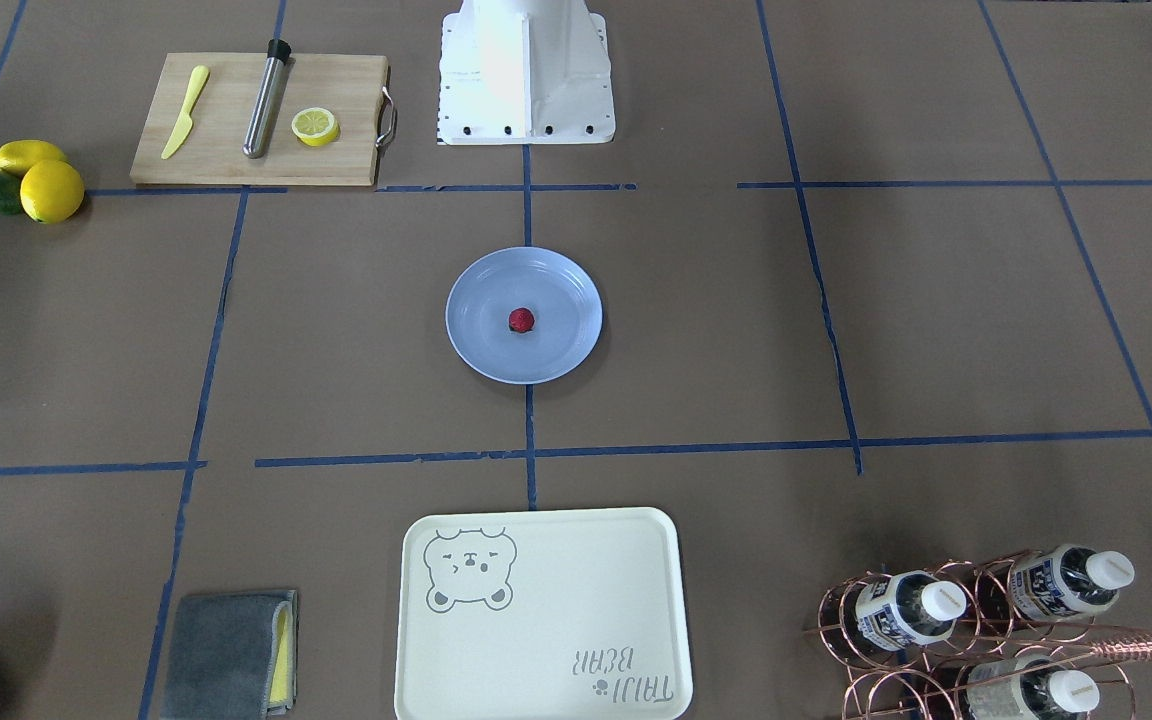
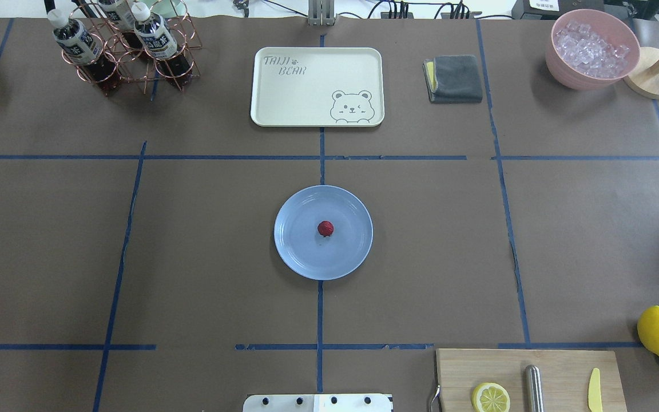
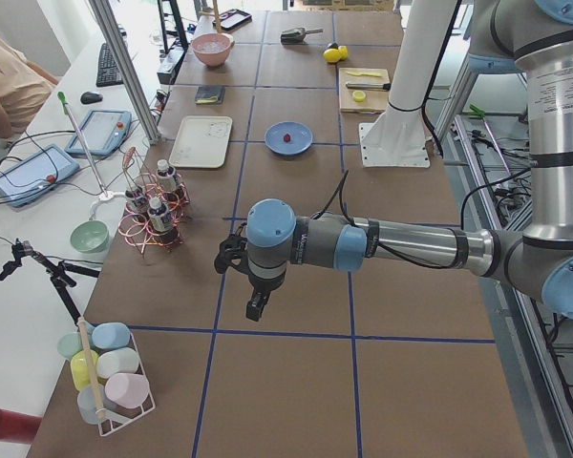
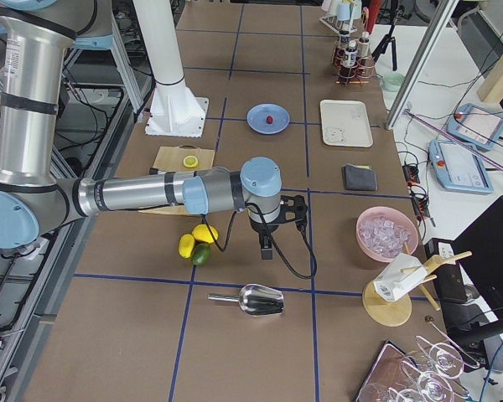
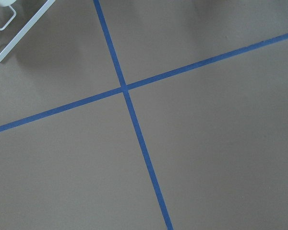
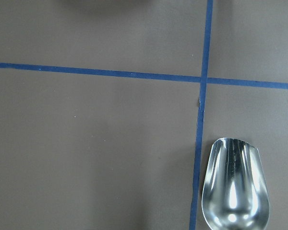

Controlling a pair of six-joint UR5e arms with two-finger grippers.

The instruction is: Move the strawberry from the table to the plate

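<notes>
At the middle of the light-blue plate (image 1: 481, 350) sits the strawberry (image 1: 521, 320), touching the plate floor and off the bare table (image 1: 836, 330). Task reads as done, nothing left to carry. Berry looks roundish, no long axis readable.

Both arms hang well apart from it, toward opposite table ends. Left pincer (image 3: 256, 307) points down over bare paper near a tape cross. Right pincer (image 4: 267, 248) points down near a metal scoop (image 6: 235, 184) and the lemons (image 4: 204, 233). Berry lies toward table centre from each, and neither arm is clearly nearer.

Pincer opening: cannot tell for either. They show only in the side views, and the wrist cameras show no fingers. No held object visible.
</notes>
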